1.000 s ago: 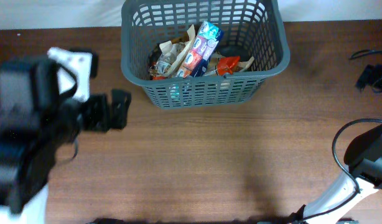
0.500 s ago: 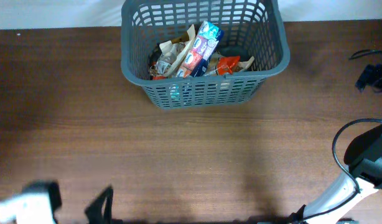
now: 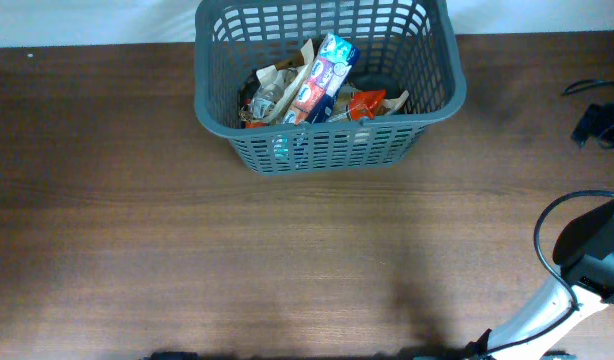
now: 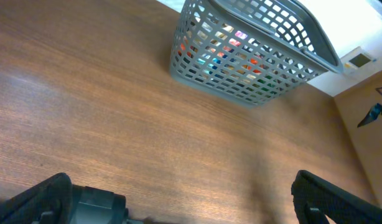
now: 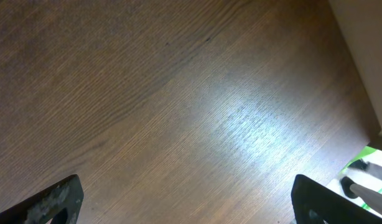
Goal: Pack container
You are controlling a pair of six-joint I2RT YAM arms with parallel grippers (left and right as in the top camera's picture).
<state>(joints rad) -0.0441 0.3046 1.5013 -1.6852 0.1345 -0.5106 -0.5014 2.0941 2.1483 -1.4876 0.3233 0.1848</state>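
Note:
The dark grey lattice basket [image 3: 232,120] stands at the back middle of the wooden table and holds several food packets [image 3: 322,80]. It also shows in the left wrist view [image 4: 197,62], far ahead of my left gripper [image 4: 191,205], whose fingers are spread wide with only bare wood between them. My right gripper [image 5: 185,199] is open too, above bare table, holding nothing. In the overhead view only part of the right arm [image 3: 587,260] shows at the right edge; the left arm is out of that view.
My right gripper and its black cables hang above the table's right edge. A white wall and a small wall panel [image 4: 356,60] stand behind the basket. The table's right edge shows in the right wrist view [image 5: 356,68].
My left arm has drawn back from beside the basket toward the front left and has left the overhead view. The basket and the right arm have not moved.

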